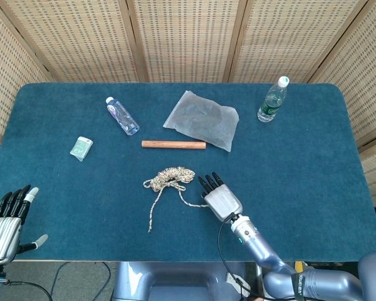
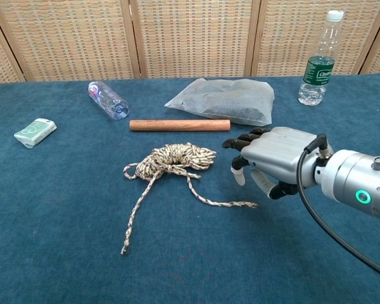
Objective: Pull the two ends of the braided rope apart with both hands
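One braided rope (image 2: 171,158); two bottles — one upright (image 2: 319,60), one lying (image 2: 107,99) (contents unclear). Right hand (image 2: 272,158) and left hand (image 1: 5,227) — both spread, empty.

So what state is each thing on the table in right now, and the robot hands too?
Braided rope: mostly coiled, both ends loose on the cloth.
Right robot hand: above the table, holding nothing.
Left robot hand: off the table edge, fingers spread.
Far bottle: upright, capped.
Near bottle: lying down.
Wooden stick: lying flat.
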Controlling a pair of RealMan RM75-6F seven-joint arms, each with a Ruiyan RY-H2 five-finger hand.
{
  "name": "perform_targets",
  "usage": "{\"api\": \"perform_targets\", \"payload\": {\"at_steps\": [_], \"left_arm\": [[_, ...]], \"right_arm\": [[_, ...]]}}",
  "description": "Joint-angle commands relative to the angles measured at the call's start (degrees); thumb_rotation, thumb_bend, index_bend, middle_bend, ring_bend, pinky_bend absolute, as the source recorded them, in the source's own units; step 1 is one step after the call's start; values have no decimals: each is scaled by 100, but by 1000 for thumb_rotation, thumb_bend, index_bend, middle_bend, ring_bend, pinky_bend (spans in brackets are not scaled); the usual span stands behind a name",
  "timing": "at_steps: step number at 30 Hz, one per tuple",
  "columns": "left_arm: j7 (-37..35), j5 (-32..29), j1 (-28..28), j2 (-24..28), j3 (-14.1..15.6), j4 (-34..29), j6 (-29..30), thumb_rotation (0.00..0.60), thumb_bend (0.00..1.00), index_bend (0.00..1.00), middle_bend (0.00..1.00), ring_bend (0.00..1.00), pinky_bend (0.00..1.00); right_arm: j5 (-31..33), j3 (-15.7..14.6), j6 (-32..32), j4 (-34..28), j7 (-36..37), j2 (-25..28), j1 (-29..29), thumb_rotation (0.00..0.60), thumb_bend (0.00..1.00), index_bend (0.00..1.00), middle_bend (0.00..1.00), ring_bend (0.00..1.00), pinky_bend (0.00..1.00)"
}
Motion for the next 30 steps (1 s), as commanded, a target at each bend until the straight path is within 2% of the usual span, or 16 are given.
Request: {"api": "perform_targets", "payload": {"at_steps": [1,6,17,30], "left_arm": [[-10,3,1,5,2,2,2,600,8,0,0,0,0],[-32,22,7,17,8,2,19,600,9,0,0,0,0],[21,-16,-8,19,2,10,-21,600,8,0,0,0,0],[26,-40,-18,23,0,8,-43,600,8,0,0,0,0]], "right_arm": [[-17,109,193,-113,358,-65,-69,600,336,378,0,0,0],[110,229,357,-84,675,-284,-98,600,319,402,0,0,0],[1192,456,414,293,733,-845,43,600,320,451,0,0,0],[1403,354,440,582,991,-1065,121,600,323,459,0,0,0]]}}
